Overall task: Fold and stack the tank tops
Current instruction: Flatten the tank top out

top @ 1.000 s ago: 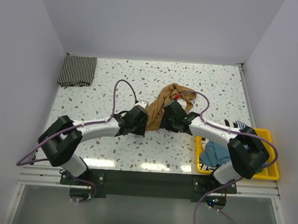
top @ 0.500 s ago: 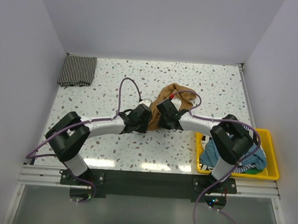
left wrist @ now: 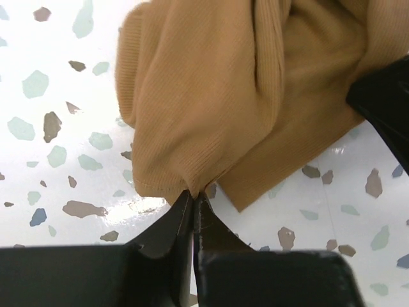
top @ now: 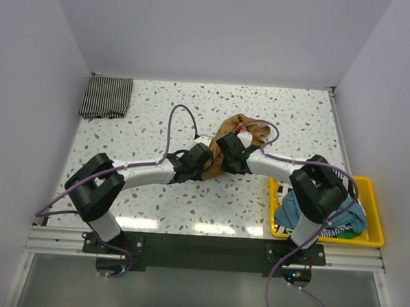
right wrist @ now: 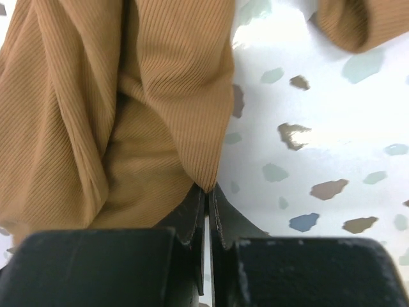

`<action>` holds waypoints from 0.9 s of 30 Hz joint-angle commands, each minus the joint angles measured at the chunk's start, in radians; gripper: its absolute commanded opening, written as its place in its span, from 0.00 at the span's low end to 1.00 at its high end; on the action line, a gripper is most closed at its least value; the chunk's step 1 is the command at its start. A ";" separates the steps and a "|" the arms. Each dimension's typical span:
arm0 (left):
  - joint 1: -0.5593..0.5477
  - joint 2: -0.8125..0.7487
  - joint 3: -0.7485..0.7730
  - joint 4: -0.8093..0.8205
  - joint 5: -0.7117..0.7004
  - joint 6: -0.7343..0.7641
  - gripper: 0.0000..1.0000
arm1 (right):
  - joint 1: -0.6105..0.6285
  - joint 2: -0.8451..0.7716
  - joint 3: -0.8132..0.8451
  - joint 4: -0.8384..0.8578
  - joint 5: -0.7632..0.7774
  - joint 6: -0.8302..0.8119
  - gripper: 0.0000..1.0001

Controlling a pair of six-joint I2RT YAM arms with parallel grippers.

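- Mid-table, slightly right: tan tank top point(top: 242, 131) lies crumpled on the speckled table point(top: 296, 117).
- left gripper point(left wrist: 193, 195): fingers pinch its hem edge on the left.
- right gripper point(right wrist: 208, 190): fingers pinch a fold edge, just beside the left gripper.
- Far-left corner: striped tank top point(top: 107, 97), folded flat.
- Near right: yellow bin point(top: 371, 203) holding teal and striped cloth.
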 commanded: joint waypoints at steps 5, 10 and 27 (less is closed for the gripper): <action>0.041 -0.147 0.080 -0.096 -0.124 -0.075 0.00 | -0.108 -0.051 0.052 -0.124 0.060 -0.092 0.00; 0.256 -0.344 -0.070 -0.049 0.067 -0.158 0.00 | -0.208 -0.069 0.042 -0.171 0.045 -0.143 0.00; 0.534 -0.306 -0.309 0.119 0.338 -0.251 0.00 | -0.126 -0.226 -0.039 -0.245 0.017 -0.134 0.43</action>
